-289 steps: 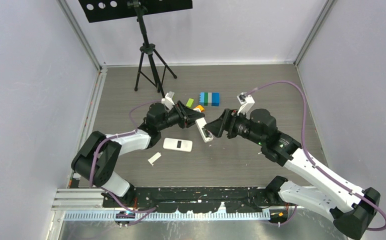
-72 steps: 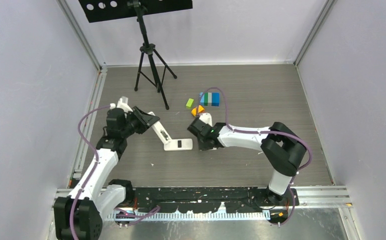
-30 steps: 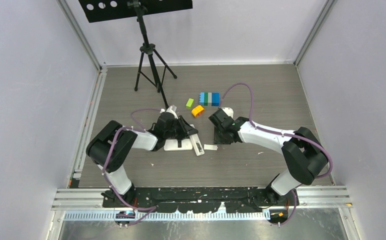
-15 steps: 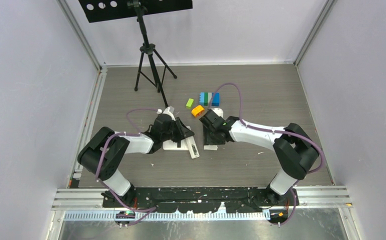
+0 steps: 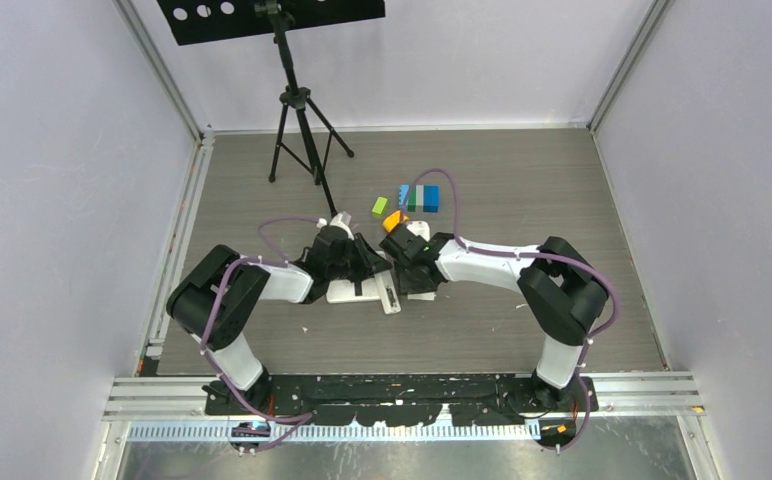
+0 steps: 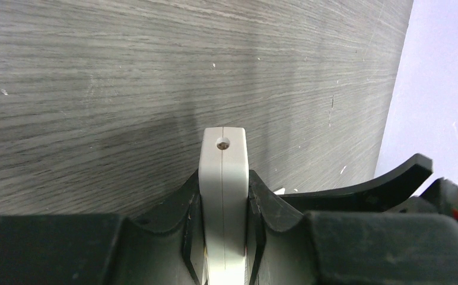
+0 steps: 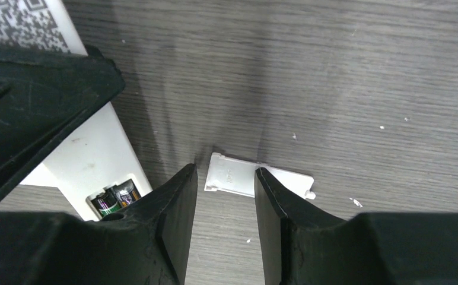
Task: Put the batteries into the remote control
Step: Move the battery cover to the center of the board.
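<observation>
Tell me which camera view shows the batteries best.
The right wrist view. There the batteries lie side by side in the opened back of the white remote, close up. In the top view they are too small to make out. The left wrist view shows only the remote's narrow end, no batteries.

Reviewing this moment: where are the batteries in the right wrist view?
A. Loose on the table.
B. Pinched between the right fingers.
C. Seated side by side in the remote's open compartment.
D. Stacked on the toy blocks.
C: both batteries sit in the open compartment of the white remote, while a loose cover lies flat on the table beside it.
</observation>
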Motion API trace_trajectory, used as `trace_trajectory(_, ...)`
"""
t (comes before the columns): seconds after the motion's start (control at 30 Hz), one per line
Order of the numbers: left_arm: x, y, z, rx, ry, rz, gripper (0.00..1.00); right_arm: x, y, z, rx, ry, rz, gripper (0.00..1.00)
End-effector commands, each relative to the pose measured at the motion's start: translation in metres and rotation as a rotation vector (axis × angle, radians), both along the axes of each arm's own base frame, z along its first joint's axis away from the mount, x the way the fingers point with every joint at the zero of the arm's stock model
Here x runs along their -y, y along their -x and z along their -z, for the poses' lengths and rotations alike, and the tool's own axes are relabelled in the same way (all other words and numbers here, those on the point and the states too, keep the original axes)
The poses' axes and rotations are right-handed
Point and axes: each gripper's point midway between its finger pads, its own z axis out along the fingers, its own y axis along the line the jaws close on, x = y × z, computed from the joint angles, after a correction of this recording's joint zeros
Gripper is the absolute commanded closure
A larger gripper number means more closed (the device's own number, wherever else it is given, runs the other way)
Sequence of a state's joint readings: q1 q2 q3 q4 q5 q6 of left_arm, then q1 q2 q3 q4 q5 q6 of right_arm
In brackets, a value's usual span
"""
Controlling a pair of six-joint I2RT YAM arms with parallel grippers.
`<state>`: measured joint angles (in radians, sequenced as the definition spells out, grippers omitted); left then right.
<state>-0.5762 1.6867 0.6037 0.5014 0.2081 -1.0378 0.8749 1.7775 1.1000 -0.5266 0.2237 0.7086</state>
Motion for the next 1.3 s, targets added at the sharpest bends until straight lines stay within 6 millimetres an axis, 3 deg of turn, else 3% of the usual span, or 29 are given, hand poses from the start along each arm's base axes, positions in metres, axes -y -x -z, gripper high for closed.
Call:
trace_trajectory(0.0,-0.001,-0.017,-0.017,0.08,-0.001,-0.049,1.0,0.0,-0.003,-0.001,0.04,0.104,-0.03,0.52)
trace_trajectory(0.07,0.0,-0.018,-0.021,0.082,0.003,-0.047,1.0,0.009,-0.001,0.002,0.036,0.154,-0.027,0.52)
trace_trajectory(0.17,0.005,-0.018,-0.023,0.075,0.021,-0.034,1.0,0.027,0.002,0.005,0.041,0.209,-0.009,0.67)
trace_trajectory(0.3,0.016,-0.022,-0.024,0.069,0.06,-0.023,1.0,0.049,0.01,0.008,0.019,0.213,0.037,0.79)
trace_trajectory(0.53,0.04,-0.031,-0.026,0.058,0.108,-0.032,1.0,0.082,0.013,0.011,0.008,0.165,0.127,0.89)
trace_trajectory(0.73,0.051,-0.039,-0.018,0.06,0.082,-0.088,0.99,0.091,0.014,0.017,-0.011,0.142,0.146,0.96)
trace_trajectory(0.83,0.048,-0.036,-0.011,0.06,0.055,-0.114,0.87,0.091,0.014,0.017,-0.017,0.125,0.151,0.99)
trace_trajectory(1.03,0.025,-0.027,0.0,0.054,-0.031,-0.167,0.49,0.088,0.01,0.008,-0.006,0.087,0.159,1.0)
trace_trajectory(1.17,0.012,-0.017,0.005,0.027,-0.089,-0.174,0.33,0.084,0.01,0.003,-0.019,0.053,0.159,1.0)
trace_trajectory(1.27,-0.001,-0.012,0.008,0.03,-0.145,-0.19,0.28,0.084,0.009,-0.004,-0.019,0.042,0.166,0.92)
